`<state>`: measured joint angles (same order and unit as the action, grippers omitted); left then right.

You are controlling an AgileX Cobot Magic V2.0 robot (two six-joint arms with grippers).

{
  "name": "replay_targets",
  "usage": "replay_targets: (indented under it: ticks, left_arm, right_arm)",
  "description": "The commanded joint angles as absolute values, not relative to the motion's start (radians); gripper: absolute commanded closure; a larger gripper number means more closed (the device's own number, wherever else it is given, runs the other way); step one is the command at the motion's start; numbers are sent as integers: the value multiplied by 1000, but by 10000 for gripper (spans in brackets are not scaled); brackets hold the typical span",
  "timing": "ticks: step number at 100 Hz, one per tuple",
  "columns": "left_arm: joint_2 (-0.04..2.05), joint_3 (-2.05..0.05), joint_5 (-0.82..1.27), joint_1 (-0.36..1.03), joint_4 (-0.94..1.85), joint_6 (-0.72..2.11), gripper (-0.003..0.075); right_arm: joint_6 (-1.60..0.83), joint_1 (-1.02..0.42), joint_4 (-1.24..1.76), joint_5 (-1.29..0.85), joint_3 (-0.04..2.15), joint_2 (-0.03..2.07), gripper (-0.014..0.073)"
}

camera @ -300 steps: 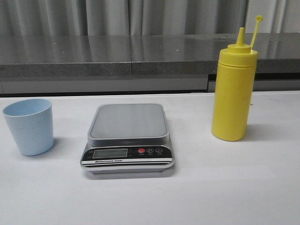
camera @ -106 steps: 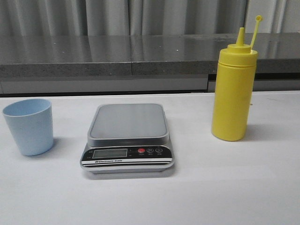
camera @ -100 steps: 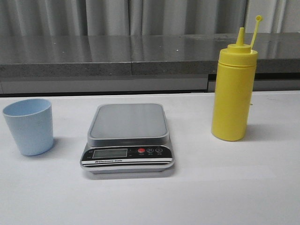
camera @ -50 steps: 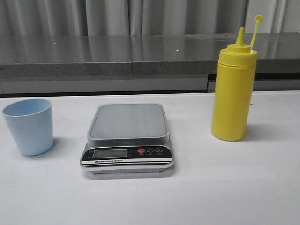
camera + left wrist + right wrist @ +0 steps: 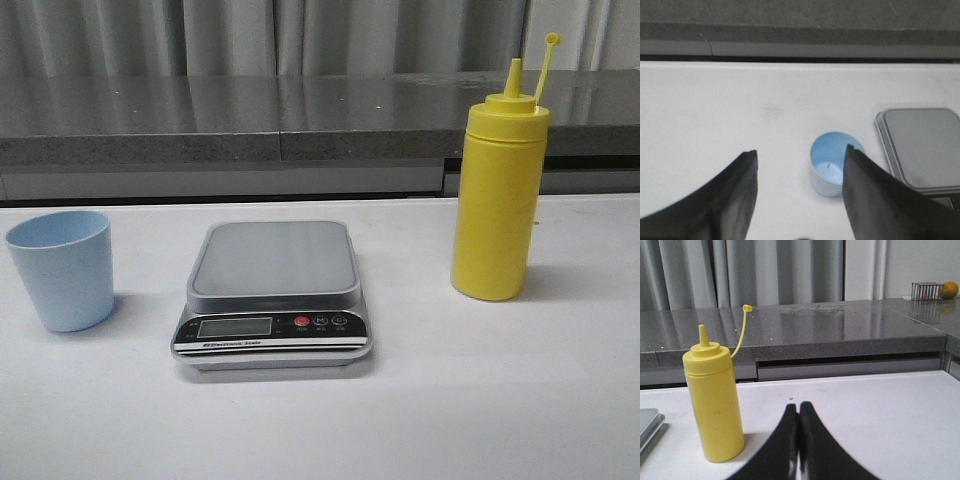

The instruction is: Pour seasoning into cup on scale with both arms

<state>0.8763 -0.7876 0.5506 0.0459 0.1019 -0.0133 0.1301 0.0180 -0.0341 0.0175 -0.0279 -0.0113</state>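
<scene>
Count on the tabletop [image 5: 500, 400]: one cup [image 5: 62, 268], one scale [image 5: 273, 292], one seasoning bottle [image 5: 497, 190]. Grippers: two, left gripper [image 5: 799, 172] and right gripper [image 5: 799, 440].

The left gripper [image 5: 799, 165] hangs above the table with its fingers partly open; the right gripper [image 5: 799, 435] has its fingers pressed together.

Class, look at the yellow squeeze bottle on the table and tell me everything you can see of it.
The tall yellow plastic squeeze bottle stands upright on the white table, right of the silver-grey digital scale and apart from it. It has a smooth cylindrical body, a ribbed collar, and a bare conical nozzle; its cap is off, sticking up on a thin strap. Nothing but the table touches it.
</scene>
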Motion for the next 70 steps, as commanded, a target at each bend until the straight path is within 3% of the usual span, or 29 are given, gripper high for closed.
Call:
replay_targets:
  ticks: [1,70]
  left_arm:
    - [929,-856,530,78,117,-15,342]
    - [1352,-1058,687,155,120,-15,342]
  right_arm:
    - [130,18,-37,97,-13,-33,662]
    - [130,18,-37,97,-13,-33,662]
